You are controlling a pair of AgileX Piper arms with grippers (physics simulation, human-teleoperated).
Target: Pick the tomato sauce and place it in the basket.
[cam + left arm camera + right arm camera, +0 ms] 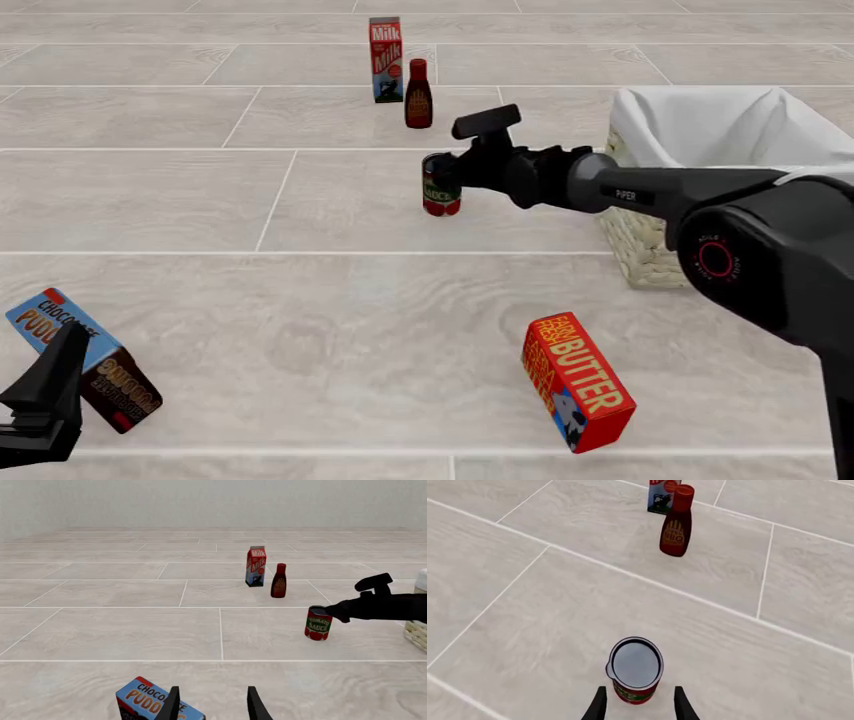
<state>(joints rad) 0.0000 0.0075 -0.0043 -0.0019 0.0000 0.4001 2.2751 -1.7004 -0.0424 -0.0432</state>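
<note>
From the front: right gripper [450, 178] at tomato sauce [439, 188] beside basket [641, 250], contact unclear; from right wrist: open fingers [599, 706] flanking the can, apart from it; from left wrist: left gripper [212, 702] open over pudding box [143, 700].

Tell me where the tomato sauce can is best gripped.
Grip the tomato sauce can across its round side wall, coming from the right side as the right pincer does. It stands upright and apart from the BBQ sauce bottle, so both flanks are free.
</note>
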